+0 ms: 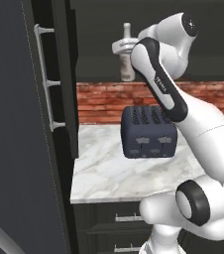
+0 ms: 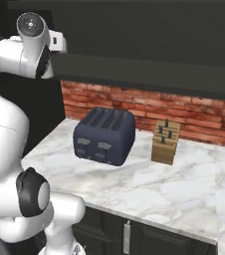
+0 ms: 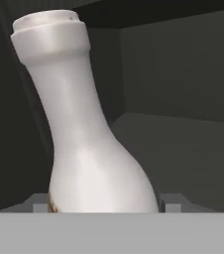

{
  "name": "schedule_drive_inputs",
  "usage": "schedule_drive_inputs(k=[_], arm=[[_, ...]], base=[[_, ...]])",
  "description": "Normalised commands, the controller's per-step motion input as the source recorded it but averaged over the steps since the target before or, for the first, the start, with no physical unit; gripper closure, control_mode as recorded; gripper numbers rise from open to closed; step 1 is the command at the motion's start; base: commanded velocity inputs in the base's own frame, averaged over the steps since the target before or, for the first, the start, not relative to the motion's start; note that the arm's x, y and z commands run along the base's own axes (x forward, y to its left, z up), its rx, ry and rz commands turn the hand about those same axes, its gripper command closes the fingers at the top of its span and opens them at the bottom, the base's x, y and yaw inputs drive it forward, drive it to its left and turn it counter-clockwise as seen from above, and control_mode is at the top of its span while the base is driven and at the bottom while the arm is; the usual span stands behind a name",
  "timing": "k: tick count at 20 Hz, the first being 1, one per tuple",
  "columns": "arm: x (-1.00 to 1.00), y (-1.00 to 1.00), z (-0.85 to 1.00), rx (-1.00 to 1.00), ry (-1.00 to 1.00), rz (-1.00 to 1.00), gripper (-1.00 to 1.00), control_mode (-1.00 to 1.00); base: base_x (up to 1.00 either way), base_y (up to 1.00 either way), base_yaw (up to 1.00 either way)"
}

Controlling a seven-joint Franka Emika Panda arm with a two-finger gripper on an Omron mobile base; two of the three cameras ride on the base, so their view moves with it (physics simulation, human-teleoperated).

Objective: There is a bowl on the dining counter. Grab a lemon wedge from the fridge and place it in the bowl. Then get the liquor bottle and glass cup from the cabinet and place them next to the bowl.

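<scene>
The liquor bottle (image 1: 128,67) is pale grey-white with a long neck and stands upright on the dark cabinet shelf above the counter. In the hand view the liquor bottle (image 3: 96,149) looms close and leans slightly left. My gripper (image 1: 125,46) reaches into the cabinet at the height of the bottle's shoulder. The gripper (image 3: 104,203) has a fingertip (image 3: 40,202) pressed against each side of the wide lower body, so it is shut on the bottle. The bowl, lemon wedge and glass cup are out of view.
A dark blue toaster (image 1: 148,133) (image 2: 104,135) sits on the marble counter (image 1: 104,173) under the cabinet. A wooden knife block (image 2: 165,142) stands to its right by the brick wall. An open dark door with a pale handle (image 1: 45,79) hangs at the left.
</scene>
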Motion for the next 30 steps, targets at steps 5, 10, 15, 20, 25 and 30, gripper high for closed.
schedule_drive_inputs(k=[5, 10, 15, 20, 25, 30], arm=[[-1.0, -0.37, 0.0, 0.0, 0.02, -0.07, 1.0, -1.0], [-1.0, -0.17, 0.06, 0.0, 0.07, -0.11, 1.0, -1.0], [-1.0, -0.31, 0.0, -0.07, 0.12, -0.15, 1.0, -1.0], [-0.86, -0.37, -0.02, -0.13, 0.15, -0.14, 1.0, -1.0], [-0.39, -0.05, 0.0, -0.1, 0.0, -0.04, 1.0, 1.0], [0.0, 0.0, 0.0, 0.0, 0.0, 0.0, 1.0, 1.0]], base=[[0.0, 0.0, 0.0], [0.0, 0.0, 0.0], [0.0, 0.0, 0.0], [0.0, 0.0, 0.0], [-0.13, 0.0, 0.0], [-0.96, 0.15, -0.03]])
